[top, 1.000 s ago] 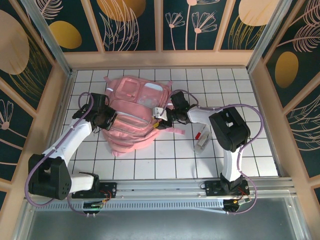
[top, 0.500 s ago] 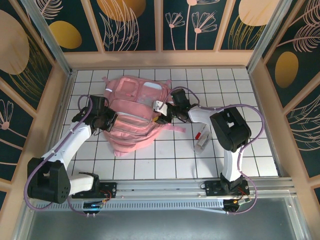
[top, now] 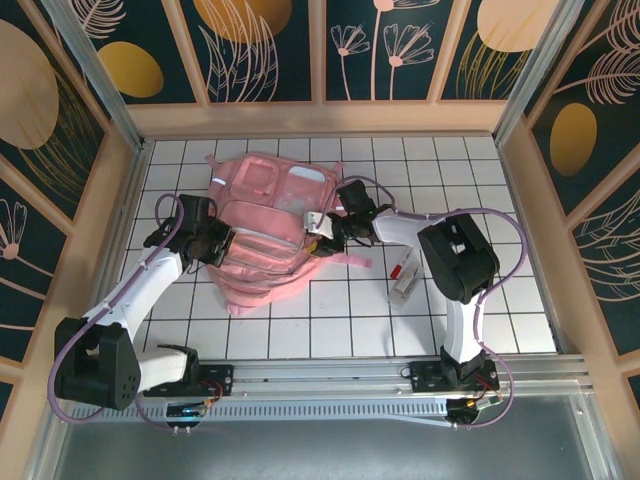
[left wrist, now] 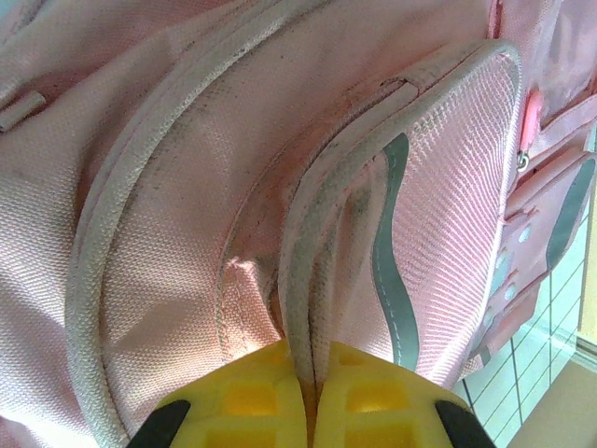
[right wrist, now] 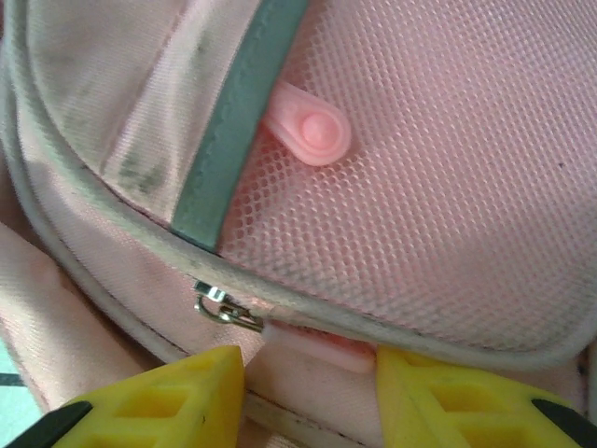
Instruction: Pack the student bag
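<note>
The backpack (top: 260, 272) lies flat on the white tiled table (top: 330, 320), left of the middle and toward the back wall, with its front pockets facing up. It is soft pink fabric. Pale piping runs round the panels, and some of it looks grubby. A thin grey strip (left wrist: 392, 271) curves down one side panel. In the left wrist view more pockets show at the right edge, with table tiles beyond them.

The left gripper (top: 218, 243) is at the bag's left side. Its yellow fingers are pressed together on a ridge of piping (left wrist: 308, 280), which runs down into the seam between them.

The right gripper (top: 322, 228) is at the bag's right side. Up close, a mesh pocket (right wrist: 448, 168) fills the upper right of its wrist view, with a grey-green band along the pocket's left edge. A round pink rubber tab (right wrist: 312, 133) lies on the mesh just beside that band. Below, a small metal zip slider (right wrist: 224, 311) sits on the piped edge. The yellow fingers stand apart on either side of a pale pink pull next to the slider, and a narrow gap shows at the left one.

A small pale object (top: 405, 276) with a red part lies on the tiles to the right, well apart from the bag.
</note>
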